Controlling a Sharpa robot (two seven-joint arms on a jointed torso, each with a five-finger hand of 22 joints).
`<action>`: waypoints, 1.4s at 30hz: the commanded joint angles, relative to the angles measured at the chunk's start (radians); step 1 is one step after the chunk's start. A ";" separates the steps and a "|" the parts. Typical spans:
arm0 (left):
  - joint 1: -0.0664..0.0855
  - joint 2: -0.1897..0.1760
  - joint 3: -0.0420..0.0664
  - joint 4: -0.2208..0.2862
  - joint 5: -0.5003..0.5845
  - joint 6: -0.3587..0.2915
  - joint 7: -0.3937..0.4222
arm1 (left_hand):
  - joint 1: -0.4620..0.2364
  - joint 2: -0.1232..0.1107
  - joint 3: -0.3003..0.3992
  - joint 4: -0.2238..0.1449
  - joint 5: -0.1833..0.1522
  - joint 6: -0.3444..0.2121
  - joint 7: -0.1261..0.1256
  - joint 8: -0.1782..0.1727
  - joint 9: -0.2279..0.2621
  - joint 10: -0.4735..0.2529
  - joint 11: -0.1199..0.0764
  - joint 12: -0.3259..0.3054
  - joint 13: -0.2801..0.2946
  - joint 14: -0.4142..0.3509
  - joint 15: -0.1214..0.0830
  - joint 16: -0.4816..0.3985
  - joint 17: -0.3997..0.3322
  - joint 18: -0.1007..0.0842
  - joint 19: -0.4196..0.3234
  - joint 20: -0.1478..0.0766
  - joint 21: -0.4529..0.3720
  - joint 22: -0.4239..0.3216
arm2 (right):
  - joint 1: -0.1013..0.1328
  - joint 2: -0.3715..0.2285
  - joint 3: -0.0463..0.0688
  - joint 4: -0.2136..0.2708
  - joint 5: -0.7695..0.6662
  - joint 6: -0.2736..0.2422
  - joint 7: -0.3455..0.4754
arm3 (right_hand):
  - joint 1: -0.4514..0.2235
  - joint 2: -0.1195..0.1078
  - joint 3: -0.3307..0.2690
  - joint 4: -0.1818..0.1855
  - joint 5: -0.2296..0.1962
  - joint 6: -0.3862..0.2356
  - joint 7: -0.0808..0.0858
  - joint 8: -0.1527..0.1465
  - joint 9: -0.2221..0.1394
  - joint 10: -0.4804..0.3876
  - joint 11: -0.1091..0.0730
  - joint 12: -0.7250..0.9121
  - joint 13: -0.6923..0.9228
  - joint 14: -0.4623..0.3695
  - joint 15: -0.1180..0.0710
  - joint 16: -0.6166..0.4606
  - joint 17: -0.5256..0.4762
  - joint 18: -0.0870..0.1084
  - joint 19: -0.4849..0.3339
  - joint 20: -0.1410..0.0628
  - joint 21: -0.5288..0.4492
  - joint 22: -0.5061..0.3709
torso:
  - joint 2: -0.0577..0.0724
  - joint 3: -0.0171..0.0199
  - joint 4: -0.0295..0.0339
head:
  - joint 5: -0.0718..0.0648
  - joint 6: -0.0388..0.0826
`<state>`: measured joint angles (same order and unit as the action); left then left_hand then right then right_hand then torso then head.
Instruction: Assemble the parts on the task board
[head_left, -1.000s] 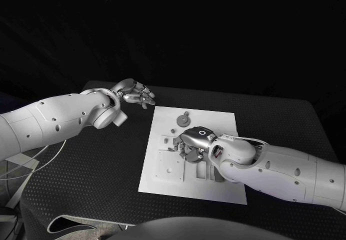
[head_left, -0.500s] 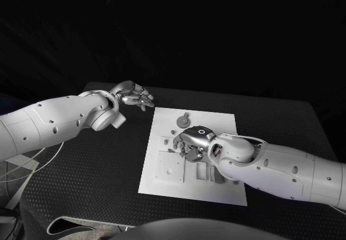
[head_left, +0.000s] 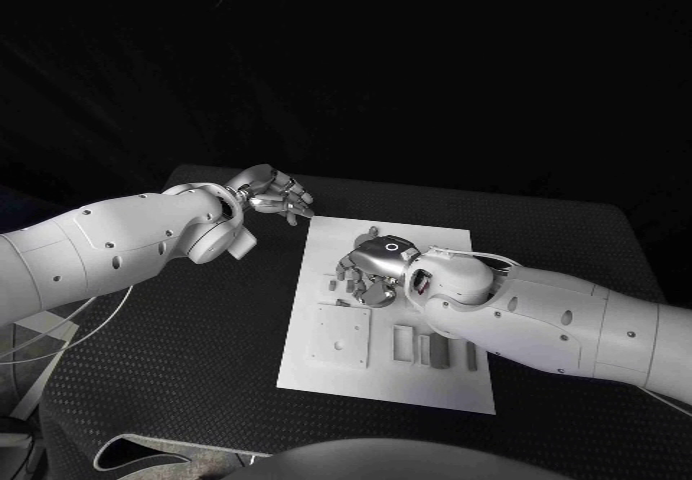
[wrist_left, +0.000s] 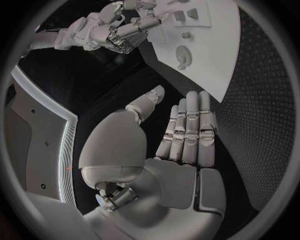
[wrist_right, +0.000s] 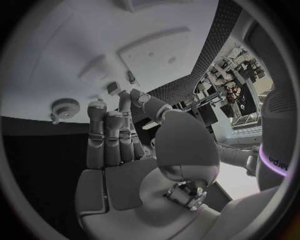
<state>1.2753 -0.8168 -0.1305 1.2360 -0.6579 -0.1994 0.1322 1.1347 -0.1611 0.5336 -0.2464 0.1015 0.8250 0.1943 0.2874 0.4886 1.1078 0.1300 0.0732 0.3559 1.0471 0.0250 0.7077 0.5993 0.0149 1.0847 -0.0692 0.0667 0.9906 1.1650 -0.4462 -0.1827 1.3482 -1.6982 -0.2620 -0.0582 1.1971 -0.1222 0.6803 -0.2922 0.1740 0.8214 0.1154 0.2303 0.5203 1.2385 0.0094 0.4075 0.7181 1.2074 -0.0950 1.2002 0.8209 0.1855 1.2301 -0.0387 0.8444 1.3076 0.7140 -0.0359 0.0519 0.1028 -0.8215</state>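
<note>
Early days I'd say: loose parts (head_left: 433, 350) lie flat on the task board (head_left: 440, 240). Right hand (head_left: 371, 268) hovers, fingers curled, grasp unclear; left hand (head_left: 270, 190) spread, empty.

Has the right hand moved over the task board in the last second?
Yes. The right hand moved toward the far edge of the task board, uncovering the slots nearer the robot.

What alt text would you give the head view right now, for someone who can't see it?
The robot's right hand is lowered over the middle of the white task board on a black table, covering some of the small parts; whether it holds one cannot be told. The left hand hovers empty, fingers apart, off the board's far left corner.
</note>
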 joint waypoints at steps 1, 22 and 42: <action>0.002 0.005 0.000 -0.001 -0.003 0.014 0.005 | 0.000 0.004 -0.007 0.001 -0.002 0.005 -0.004 0.004 0.001 0.006 -0.001 0.003 0.002 0.005 0.001 -0.007 0.002 0.004 0.007 -0.001 0.003 -0.001 | 0.012 0.022 0.000 -0.026 0.000 0.024 0.094 | 0.005 0.015 -0.002 0.002 0.000 0.018 -0.005 0.016 0.003 -0.037 -0.002 0.066 0.127 -0.003 -0.010 0.000 0.007 0.076 -0.001 -0.010 0.008 0.022 | 0.001 0.0003 0.0011 | 0.004 -0.002; 0.002 0.026 0.001 -0.009 -0.003 0.016 0.004 | 0.000 0.006 -0.008 0.001 -0.002 0.004 -0.003 0.003 0.000 0.005 0.000 0.002 0.002 0.005 0.001 -0.009 0.004 0.004 0.007 -0.002 0.003 -0.002 | 0.063 0.083 -0.064 -0.091 -0.068 0.124 0.205 | 0.042 0.022 0.008 -0.002 -0.107 0.011 -0.017 0.046 0.013 -0.194 0.004 0.227 0.272 -0.095 0.004 0.014 0.037 0.076 -0.054 -0.004 0.045 0.022 | 0.000 -0.0002 0.0003 | 0.021 -0.009; 0.003 0.043 0.001 -0.012 -0.003 0.020 0.005 | 0.000 0.007 -0.008 0.002 -0.002 0.002 -0.003 0.003 0.000 0.003 0.000 0.001 0.002 0.005 0.002 -0.011 0.007 0.003 0.007 -0.002 0.003 -0.003 | 0.053 0.117 -0.064 -0.140 -0.164 0.155 0.125 | 0.051 0.025 0.009 -0.002 -0.100 0.030 -0.011 0.059 0.019 -0.202 0.005 0.245 0.275 -0.097 0.004 0.020 0.039 0.076 -0.057 -0.004 0.054 0.022 | 0.001 -0.0011 0.0059 | 0.030 -0.020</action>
<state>1.2761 -0.7745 -0.1301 1.2222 -0.6599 -0.1929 0.1306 1.1347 -0.1611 0.5310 -0.2437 0.1015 0.8251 0.1942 0.2874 0.4887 1.1080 0.1299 0.0732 0.3564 1.0468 0.0254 0.7001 0.6045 0.0149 1.0847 -0.0692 0.0666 0.9890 1.2199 -0.3313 -0.2465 1.2111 -1.8197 -0.1447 0.0913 1.2363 -0.0987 0.6913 -0.2924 0.0697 0.8481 0.0998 0.2846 0.5383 1.0451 0.0129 0.6494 0.9915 1.1126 -0.0860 1.2154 0.8585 0.1849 1.1804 -0.0422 0.8929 1.3074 0.7144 -0.0359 0.0549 0.1304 -0.8389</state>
